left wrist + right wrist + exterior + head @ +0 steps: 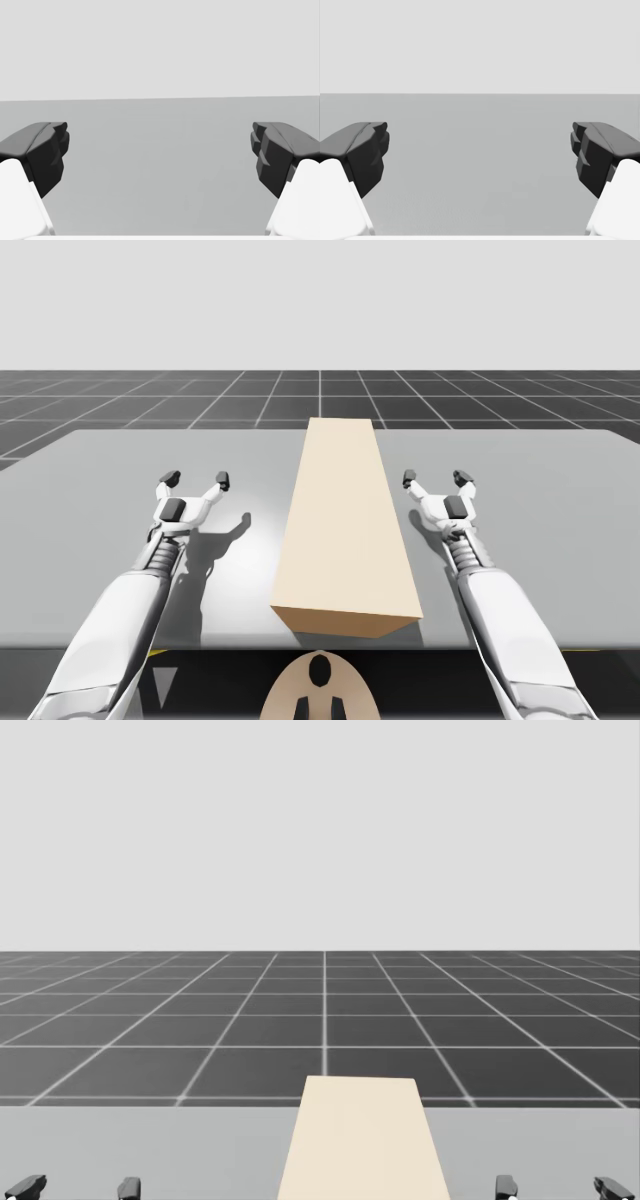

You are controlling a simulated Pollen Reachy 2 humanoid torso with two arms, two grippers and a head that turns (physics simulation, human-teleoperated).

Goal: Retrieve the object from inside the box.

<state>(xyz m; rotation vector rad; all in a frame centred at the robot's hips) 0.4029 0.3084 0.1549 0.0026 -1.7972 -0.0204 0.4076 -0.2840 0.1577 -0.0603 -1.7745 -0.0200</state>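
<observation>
A long tan closed box [345, 525] lies lengthwise down the middle of the grey table [120, 470]; its far end shows in the head view [362, 1140]. Its inside is hidden. My left gripper [196, 479] hovers over the table to the box's left, open, nothing between its dark fingertips [47, 152]. My right gripper [436, 478] hovers to the box's right, also open, its fingertips [592, 150] over bare table. Both sets of fingertips [30, 1186] peek in low in the head view.
Bare grey table stretches ahead of each gripper. A dark tiled floor [320, 1020] lies beyond the table's far edge.
</observation>
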